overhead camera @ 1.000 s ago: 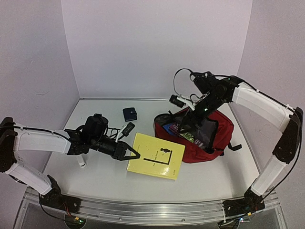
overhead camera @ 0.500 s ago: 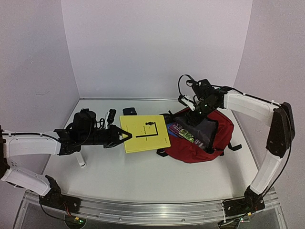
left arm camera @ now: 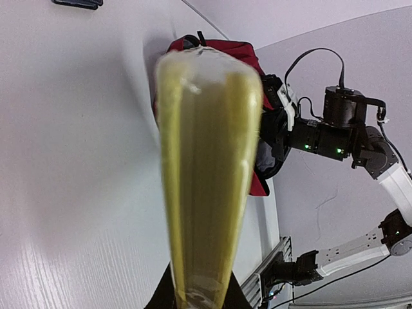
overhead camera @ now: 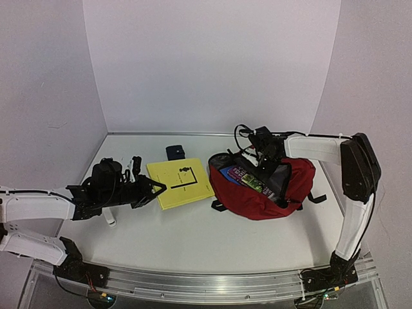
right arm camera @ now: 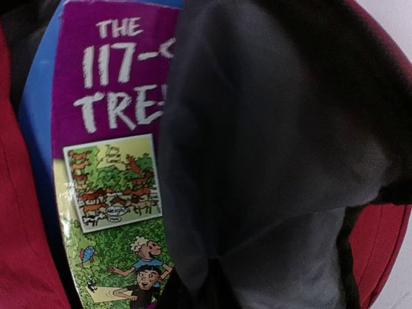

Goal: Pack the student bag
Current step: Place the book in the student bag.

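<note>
Bright, even, diffuse light fills the top view, and the walls (overhead camera: 212, 64) behind the student bag (overhead camera: 257, 196) carry a faint lilac cast. Shadows are soft and short: a thin dark rim on the table (overhead camera: 193, 238) along the bag's near side and under the yellow book (overhead camera: 180, 183) left of the bag. The rail (overhead camera: 206, 283) nearer than the bag bows with wide-lens bend. In the left wrist view the yellow book (left arm camera: 206, 174), edge-on before the bag (left arm camera: 222, 48), is smeared and out of focus. The right wrist view is dim inside the bag (right arm camera: 19, 212): the lining (right arm camera: 257, 161) is dark and soft, the purple book cover (right arm camera: 109, 96) beside it legible.
</note>
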`<state>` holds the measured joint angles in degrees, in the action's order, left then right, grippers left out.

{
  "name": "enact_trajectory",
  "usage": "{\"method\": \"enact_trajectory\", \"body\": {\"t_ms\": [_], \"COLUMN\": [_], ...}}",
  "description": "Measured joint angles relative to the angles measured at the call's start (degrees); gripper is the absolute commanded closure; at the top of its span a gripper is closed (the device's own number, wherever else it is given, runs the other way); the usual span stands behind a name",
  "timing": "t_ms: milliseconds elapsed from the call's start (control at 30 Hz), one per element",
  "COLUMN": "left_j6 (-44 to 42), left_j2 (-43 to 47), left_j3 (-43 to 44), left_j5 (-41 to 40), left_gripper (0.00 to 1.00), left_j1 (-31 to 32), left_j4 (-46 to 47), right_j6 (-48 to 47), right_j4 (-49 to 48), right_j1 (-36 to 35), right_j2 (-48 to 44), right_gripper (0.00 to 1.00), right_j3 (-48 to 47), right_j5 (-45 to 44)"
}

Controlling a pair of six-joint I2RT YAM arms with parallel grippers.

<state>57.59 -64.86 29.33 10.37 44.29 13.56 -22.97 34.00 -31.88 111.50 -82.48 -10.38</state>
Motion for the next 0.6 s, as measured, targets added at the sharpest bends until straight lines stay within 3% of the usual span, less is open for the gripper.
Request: {"method": "enact_trajectory", "body": {"t_ms": [333, 600], "left_j6": [3.52, 5.82], "left_j2": [-0.47, -9.88], "left_j3": [-4.23, -4.74], "left_j5": [-0.47, 1.38], "left_gripper": [1.0, 1.0], "left_j1": [0.0, 0.01], "left_j4": [6.88, 19.56], "right_j6": [5.76, 10.92], "right_j4": [4.58, 6.56], "right_j1": [-3.48, -3.7], "right_j2": [-1.16, -3.75], "right_gripper": [1.0, 1.0], "right_j3": [-11.7, -16.62], "right_j5": [4.16, 8.15]}}
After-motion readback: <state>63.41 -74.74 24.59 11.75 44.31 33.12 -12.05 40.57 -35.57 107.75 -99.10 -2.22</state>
